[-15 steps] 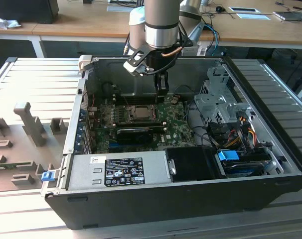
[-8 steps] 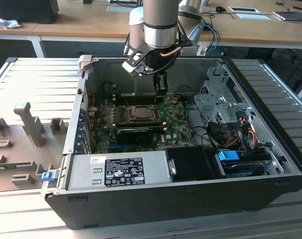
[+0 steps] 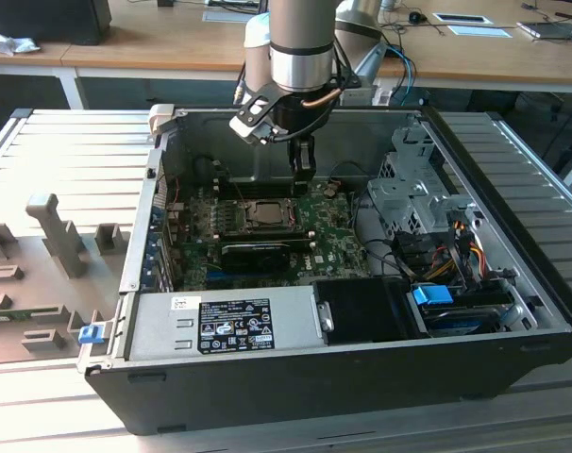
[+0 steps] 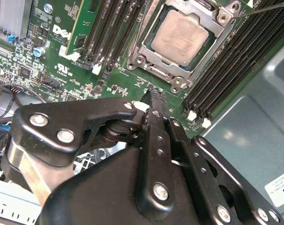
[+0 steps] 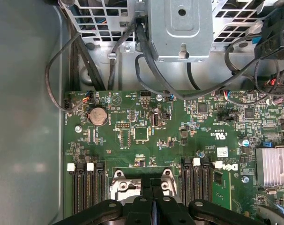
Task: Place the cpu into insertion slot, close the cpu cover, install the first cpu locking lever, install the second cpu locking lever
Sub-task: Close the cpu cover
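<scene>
The cpu (image 4: 182,35), a square silver-grey chip, lies flat in the insertion slot (image 3: 264,215) on the green motherboard (image 5: 146,136). The cpu cover (image 4: 211,32), a silver frame, lies down around the chip, which shows through its window. A thin metal lever rod (image 4: 261,9) runs past one corner of the socket. My gripper (image 4: 153,93) is shut with nothing between its black fingers, and its tips sit just off the socket's edge. In the exterior view the gripper (image 3: 303,170) hangs above the board, slightly to the right of the socket. The first wrist view has the gripper (image 5: 151,185) over the socket's metal edge (image 5: 119,184).
Black memory slots (image 4: 231,61) flank the socket on both sides. A long black card (image 3: 258,250) lies in front of it, then the grey power supply (image 3: 225,326). A metal drive cage (image 3: 409,193) and loose cables (image 3: 437,255) fill the case's right side.
</scene>
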You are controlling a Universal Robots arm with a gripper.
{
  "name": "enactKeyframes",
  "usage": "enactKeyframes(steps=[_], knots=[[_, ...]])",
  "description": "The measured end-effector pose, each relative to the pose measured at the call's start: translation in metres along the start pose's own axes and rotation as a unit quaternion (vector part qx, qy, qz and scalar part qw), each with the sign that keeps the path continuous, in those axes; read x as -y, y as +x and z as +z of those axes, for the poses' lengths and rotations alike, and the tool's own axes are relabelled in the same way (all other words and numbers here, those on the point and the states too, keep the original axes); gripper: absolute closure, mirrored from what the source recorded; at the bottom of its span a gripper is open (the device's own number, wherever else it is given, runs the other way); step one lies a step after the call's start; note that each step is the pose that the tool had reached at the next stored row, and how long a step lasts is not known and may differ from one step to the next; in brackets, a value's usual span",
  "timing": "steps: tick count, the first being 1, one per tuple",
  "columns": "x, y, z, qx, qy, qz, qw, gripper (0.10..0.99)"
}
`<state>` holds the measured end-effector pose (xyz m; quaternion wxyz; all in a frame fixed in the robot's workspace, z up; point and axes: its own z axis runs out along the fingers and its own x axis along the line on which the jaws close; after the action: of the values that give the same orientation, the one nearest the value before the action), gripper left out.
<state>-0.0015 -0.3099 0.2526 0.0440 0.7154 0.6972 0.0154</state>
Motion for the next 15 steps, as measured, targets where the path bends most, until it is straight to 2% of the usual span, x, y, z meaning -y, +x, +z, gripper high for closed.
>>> enactKeyframes(steps=[6, 12, 14, 15], knots=[[0.0033, -0.0001, -0.0003, 0.0, 0.0, 0.0, 1.0, 0.98], [0.0182, -0.0004, 0.0009, 0.0, 0.0, 0.0, 1.0, 0.98], [0.0268, -0.0005, 0.0043, 0.0, 0.0, 0.0, 1.0, 0.98], [0.0289, -0.0005, 0.0054, 0.0, 0.0, 0.0, 1.0, 0.98]])
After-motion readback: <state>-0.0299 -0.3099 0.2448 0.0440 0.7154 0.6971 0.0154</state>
